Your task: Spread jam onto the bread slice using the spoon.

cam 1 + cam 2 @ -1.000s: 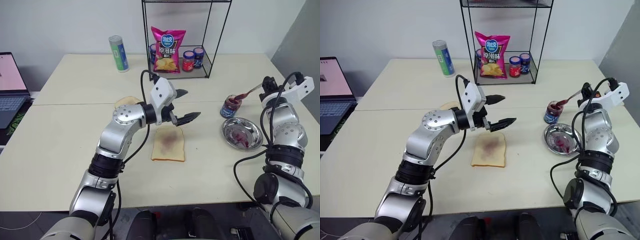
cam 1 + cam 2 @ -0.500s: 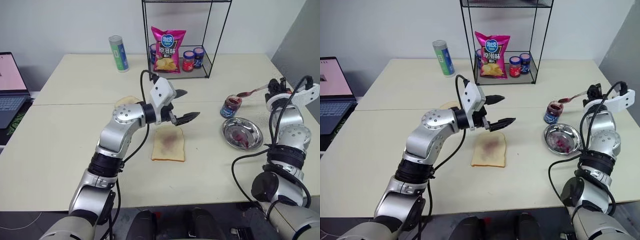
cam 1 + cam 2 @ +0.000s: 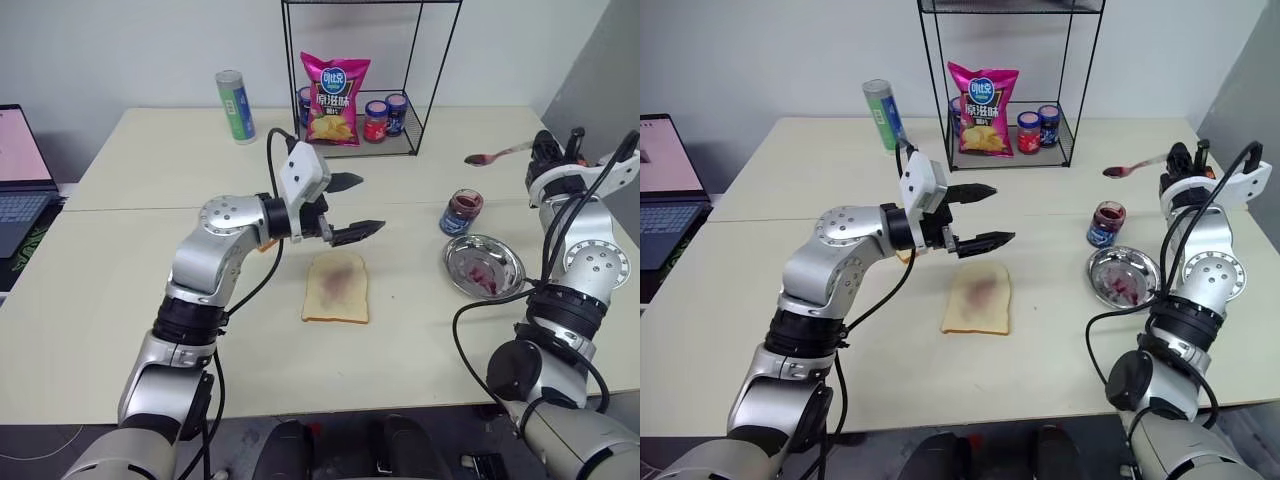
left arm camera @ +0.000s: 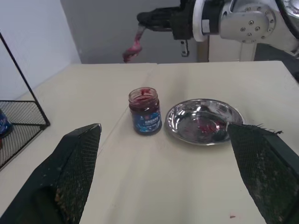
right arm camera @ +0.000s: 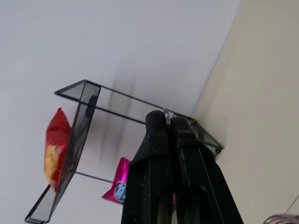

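- Head views: the bread slice (image 3: 336, 287), soft and easily torn, lies mid-tabletop; my left gripper (image 3: 350, 205) hovers above it, jaws wide, empty.
- Left wrist view: the spoon (image 4: 138, 41), stiff, slim and slippery, carries sticky jam (image 4: 131, 50) above the open jar (image 4: 145, 111).
- Head views: my right gripper (image 5: 169, 122) is clamped on the spoon's handle.

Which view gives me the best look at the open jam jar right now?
The left wrist view: the open jam jar stands near and unobstructed, its blue label and jam-smeared rim plain, beside the steel dish. Both head views show it small, past the dish on the robot's right. The right wrist view faces the wire rack instead.
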